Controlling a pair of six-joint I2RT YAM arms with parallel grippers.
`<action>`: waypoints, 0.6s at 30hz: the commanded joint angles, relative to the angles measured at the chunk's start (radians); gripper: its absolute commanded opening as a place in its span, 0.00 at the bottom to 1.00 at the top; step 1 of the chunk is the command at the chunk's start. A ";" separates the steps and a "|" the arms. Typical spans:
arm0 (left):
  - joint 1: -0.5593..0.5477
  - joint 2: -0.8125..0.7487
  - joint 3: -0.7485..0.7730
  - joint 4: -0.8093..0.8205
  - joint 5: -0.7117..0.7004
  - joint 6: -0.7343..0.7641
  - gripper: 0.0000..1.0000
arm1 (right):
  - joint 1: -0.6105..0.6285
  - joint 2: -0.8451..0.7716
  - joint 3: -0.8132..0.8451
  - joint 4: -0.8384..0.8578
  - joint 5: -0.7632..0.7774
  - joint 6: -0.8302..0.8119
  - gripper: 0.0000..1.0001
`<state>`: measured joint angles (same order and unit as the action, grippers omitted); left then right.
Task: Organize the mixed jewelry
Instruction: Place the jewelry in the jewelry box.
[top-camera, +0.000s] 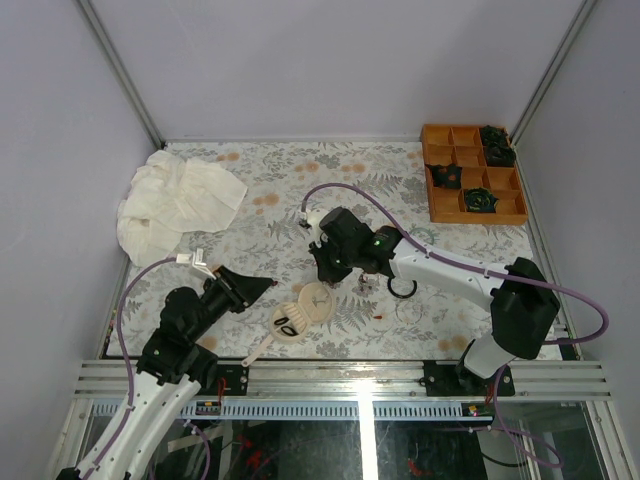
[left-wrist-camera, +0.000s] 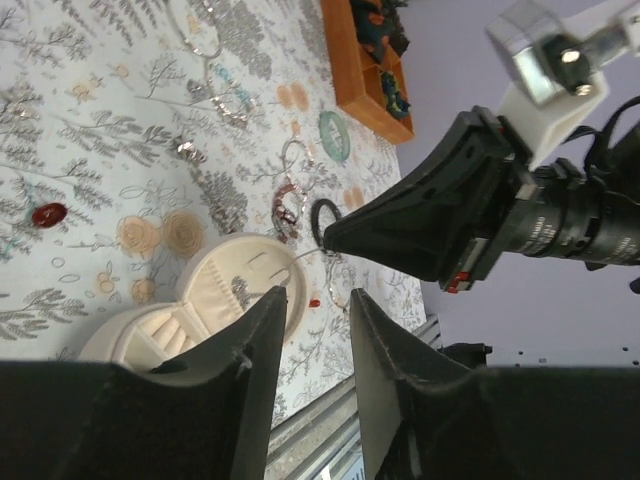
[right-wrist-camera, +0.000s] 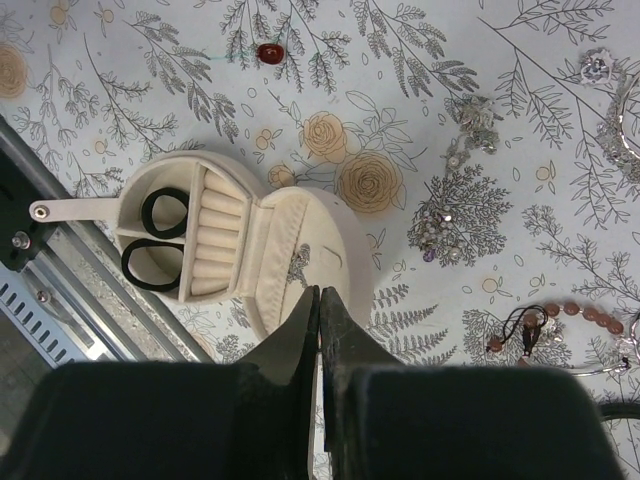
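Observation:
The mixed jewelry lies loose on the floral cloth. A cream round box (top-camera: 303, 312) stands open, with two black rings (right-wrist-camera: 158, 238) in its tray. My right gripper (right-wrist-camera: 319, 293) is shut, its tips just above the box's lid (right-wrist-camera: 300, 255); nothing shows between them. In the top view it (top-camera: 322, 277) hangs over the box. My left gripper (left-wrist-camera: 317, 297) is open and empty, left of the box in the top view (top-camera: 267, 286). A black ring (top-camera: 403, 290), a clear hoop (top-camera: 410, 311) and a red bit (top-camera: 380, 316) lie right of the box. A teal bracelet (left-wrist-camera: 335, 136) lies further back.
An orange compartment tray (top-camera: 437, 205) with dark pieces stands at the back right. A crumpled white cloth (top-camera: 175, 200) lies at the back left. Silver clusters (right-wrist-camera: 450, 225), a brown beaded string (right-wrist-camera: 565, 312) and a red bead (right-wrist-camera: 269, 52) lie around the box.

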<state>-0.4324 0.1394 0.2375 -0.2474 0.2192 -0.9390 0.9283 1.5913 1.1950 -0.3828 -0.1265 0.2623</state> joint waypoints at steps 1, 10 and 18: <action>-0.007 0.016 0.015 -0.100 0.012 -0.044 0.26 | -0.006 0.006 0.037 0.039 -0.038 0.001 0.00; -0.009 0.024 0.008 -0.197 0.049 -0.128 0.14 | -0.006 0.015 0.025 0.062 -0.060 0.018 0.00; -0.023 0.137 0.001 -0.213 0.049 -0.131 0.03 | -0.006 0.025 0.020 0.071 -0.070 0.023 0.00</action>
<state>-0.4377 0.2253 0.2375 -0.4442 0.2420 -1.0626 0.9283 1.6081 1.1950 -0.3500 -0.1726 0.2741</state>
